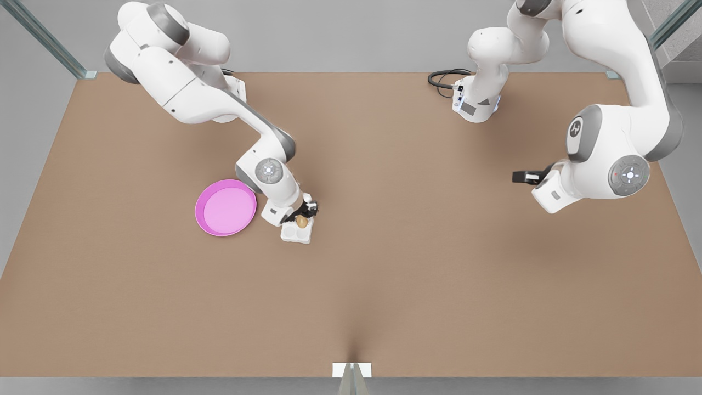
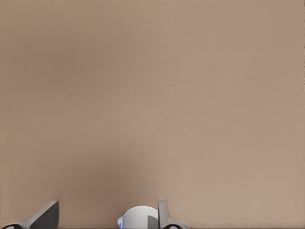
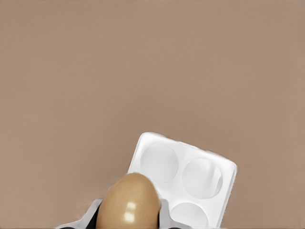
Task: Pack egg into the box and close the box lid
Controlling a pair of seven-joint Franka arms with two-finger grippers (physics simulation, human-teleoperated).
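Observation:
The tan-brown egg (image 1: 301, 221) (image 3: 129, 200) is held in my right gripper (image 1: 303, 215) (image 3: 128, 220), which is shut on it just above the box. The box (image 1: 297, 232) (image 3: 190, 177) is a small white carton with round cups, and the cups that show are empty. It sits on the table right of the pink plate in the front view. The egg hangs over the carton's far edge. The box lid is hidden. My left gripper (image 1: 518, 176) (image 2: 105, 217) waits open and empty above bare table at the front view's right.
A round pink plate (image 1: 225, 207) lies empty just left of the carton in the front view. One arm's base (image 1: 474, 104) and a black cable (image 1: 443, 79) stand at the table's far edge. Brown table stretches wide around the carton.

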